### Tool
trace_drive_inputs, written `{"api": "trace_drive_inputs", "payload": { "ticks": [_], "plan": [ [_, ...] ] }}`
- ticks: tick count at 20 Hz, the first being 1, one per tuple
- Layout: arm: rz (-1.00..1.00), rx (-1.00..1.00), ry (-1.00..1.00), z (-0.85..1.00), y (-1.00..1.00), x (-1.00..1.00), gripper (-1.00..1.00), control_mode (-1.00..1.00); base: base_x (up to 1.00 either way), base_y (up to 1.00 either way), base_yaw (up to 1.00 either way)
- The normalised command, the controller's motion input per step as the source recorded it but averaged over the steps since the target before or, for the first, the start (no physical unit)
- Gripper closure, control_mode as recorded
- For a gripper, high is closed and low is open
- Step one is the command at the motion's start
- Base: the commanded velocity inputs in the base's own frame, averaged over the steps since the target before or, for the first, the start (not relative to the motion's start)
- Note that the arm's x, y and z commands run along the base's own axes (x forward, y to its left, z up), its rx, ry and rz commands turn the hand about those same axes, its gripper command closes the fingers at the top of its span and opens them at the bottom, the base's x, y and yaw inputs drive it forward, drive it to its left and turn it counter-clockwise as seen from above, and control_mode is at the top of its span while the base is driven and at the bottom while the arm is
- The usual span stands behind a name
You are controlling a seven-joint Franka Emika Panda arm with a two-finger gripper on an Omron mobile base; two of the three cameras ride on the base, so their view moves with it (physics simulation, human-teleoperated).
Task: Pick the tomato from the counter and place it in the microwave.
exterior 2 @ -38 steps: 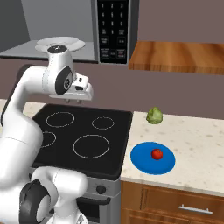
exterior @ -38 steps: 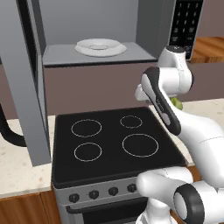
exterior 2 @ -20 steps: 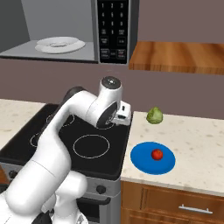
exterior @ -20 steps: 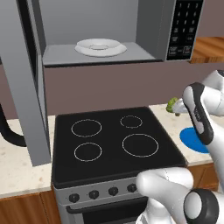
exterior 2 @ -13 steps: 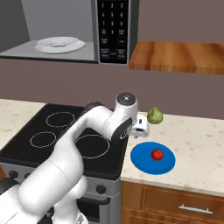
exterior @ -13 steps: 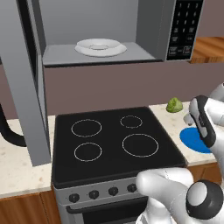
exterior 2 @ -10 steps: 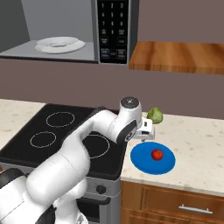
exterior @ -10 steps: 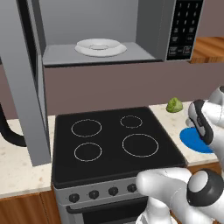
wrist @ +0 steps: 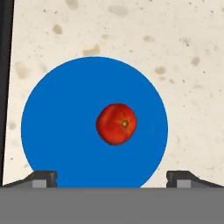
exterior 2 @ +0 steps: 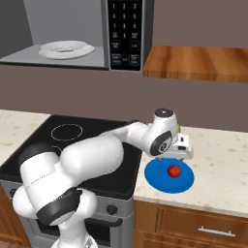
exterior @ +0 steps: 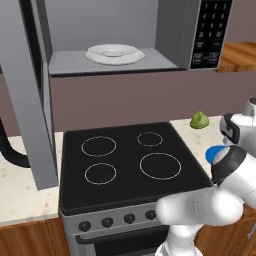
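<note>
The tomato [wrist: 116, 124] is a small glossy red ball lying a little off centre on a flat blue plate [wrist: 57, 122] on the beige speckled counter [wrist: 175, 39]. In the right base view the tomato [exterior 2: 174, 171] lies just below my gripper [exterior 2: 180, 157], which hangs over the blue plate [exterior 2: 157, 178] pointing down. My gripper [wrist: 111, 177] is open, its two fingertips [wrist: 43, 177] spread wide with nothing between them. The grey microwave [exterior: 115, 25] stands open above the stove, with a white plate [exterior: 113, 53] inside.
The black stovetop [exterior: 125, 160] lies left of the blue plate. The microwave's open door [exterior: 30, 100] hangs at the left and its keypad [exterior 2: 125, 31] at the right. A light-green lumpy object [exterior: 199, 120] sits on the counter behind. A wooden shelf [exterior 2: 198, 63] juts out above the counter.
My arm has swung right from over the stovetop to above the blue plate and come down closer to the tomato. The tomato and plate have not moved.
</note>
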Motion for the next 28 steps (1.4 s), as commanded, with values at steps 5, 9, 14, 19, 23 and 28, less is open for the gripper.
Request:
{"api": "trace_drive_inputs", "payload": {
  "ticks": [5, 9, 14, 19, 23, 28],
  "plan": [
    [-0.04, 0.00, 0.02, -0.28, -0.19, 0.12, -1.00, -1.00, 0.00, 0.00, 0.00],
    [-0.01, 0.01, 0.00, -0.34, -0.12, 0.24, -1.00, -1.00, 0.00, 0.00, 0.00],
    [0.00, 0.01, 0.00, -0.35, -0.05, 0.04, -1.00, -1.00, 0.00, 0.00, 0.00],
    [0.00, 0.01, 0.01, -0.43, -0.01, 0.00, -1.00, -1.00, 0.00, 0.00, 0.00],
    [0.00, 0.03, 0.01, -0.41, 0.16, 0.11, -1.00, -1.00, 0.00, 0.00, 0.00],
    [0.00, 0.01, 0.00, -0.35, 0.01, 0.28, -1.00, -1.00, 0.00, 0.00, 0.00]
  ]
}}
